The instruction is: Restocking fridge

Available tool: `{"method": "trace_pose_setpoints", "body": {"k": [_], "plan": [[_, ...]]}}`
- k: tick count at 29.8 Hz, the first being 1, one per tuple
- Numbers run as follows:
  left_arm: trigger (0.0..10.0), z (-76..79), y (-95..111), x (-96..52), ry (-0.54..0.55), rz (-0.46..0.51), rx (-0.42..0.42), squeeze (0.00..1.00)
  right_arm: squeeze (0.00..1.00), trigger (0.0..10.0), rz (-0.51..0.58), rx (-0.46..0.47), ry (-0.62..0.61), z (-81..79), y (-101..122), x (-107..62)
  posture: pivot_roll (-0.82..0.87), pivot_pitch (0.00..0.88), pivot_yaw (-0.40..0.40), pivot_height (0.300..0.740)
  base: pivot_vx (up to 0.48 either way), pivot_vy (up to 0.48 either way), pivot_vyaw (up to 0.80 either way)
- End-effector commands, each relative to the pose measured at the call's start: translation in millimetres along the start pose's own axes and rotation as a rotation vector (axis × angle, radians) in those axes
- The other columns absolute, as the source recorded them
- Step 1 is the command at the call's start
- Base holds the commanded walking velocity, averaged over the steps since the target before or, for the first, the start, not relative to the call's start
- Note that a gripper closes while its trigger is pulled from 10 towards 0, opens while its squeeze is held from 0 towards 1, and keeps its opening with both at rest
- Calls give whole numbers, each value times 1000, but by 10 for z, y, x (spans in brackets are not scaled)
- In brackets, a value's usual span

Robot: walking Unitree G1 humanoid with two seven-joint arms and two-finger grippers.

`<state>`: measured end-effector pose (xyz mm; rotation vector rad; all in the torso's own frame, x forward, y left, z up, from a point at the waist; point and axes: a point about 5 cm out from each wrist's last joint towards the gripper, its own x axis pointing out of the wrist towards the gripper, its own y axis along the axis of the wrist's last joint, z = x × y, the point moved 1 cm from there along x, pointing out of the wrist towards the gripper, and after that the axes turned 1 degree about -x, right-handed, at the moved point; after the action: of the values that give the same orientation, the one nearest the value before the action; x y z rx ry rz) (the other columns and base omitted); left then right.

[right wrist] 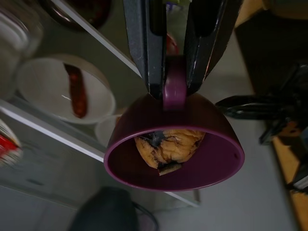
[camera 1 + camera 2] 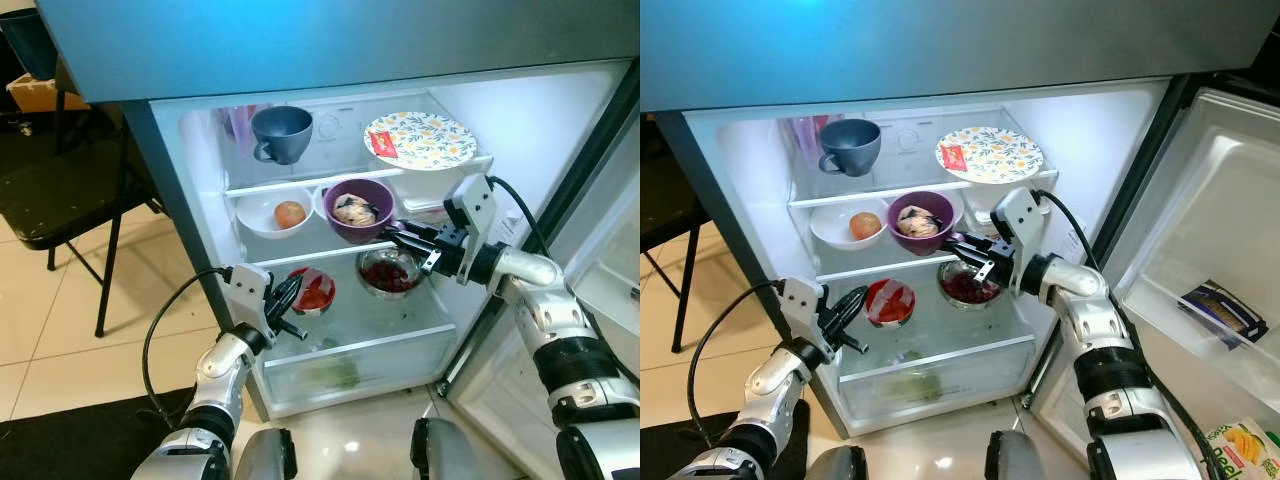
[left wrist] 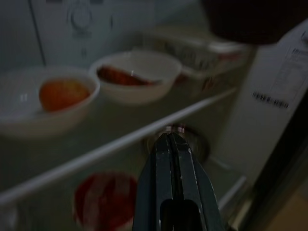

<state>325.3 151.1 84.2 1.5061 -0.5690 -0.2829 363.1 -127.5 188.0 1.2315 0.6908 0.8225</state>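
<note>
Around the purple cup [image 2: 358,209], colours are showing: a blue-grey mug [image 2: 281,133] above, a floral-patterned plate [image 2: 421,139], a white bowl [image 2: 272,212] beside it, a red-lidded container [image 2: 314,291] below.

Open fridge [image 2: 200,180] viewed from above by both head eyes, forward and down, its shelves shared, purple cup [image 1: 173,144] seen close along the right wrist's fingers, middle shelf [image 3: 120,144] faced by the left wrist view

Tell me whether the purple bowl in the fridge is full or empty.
Neither: the purple bowl, gripped at its handle by the right hand, holds one crumpled brownish item on its bottom, the rest bare.
</note>
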Motion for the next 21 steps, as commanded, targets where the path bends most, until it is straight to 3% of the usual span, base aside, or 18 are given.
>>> {"method": "trace_pose_setpoints", "body": {"k": [1,8,10,21], "plan": [[10000,59,18,9,-14,31,8,0,0,10000,16,-38,19,28,131,15,44,0,-30,575,0,0,0],[10000,54,108,26,19,98,3,0,0,10000,-1,-46,32,76,210,7,43,0,-32,575,0,0,0],[10000,71,165,-33,48,132,59,0,0,10000,12,-38,8,139,297,14,44,0,-25,575,0,0,0],[10000,96,347,-132,97,212,90,0,0,10000,-4,42,-20,163,267,48,54,0,-12,575,0,0,0]]}}
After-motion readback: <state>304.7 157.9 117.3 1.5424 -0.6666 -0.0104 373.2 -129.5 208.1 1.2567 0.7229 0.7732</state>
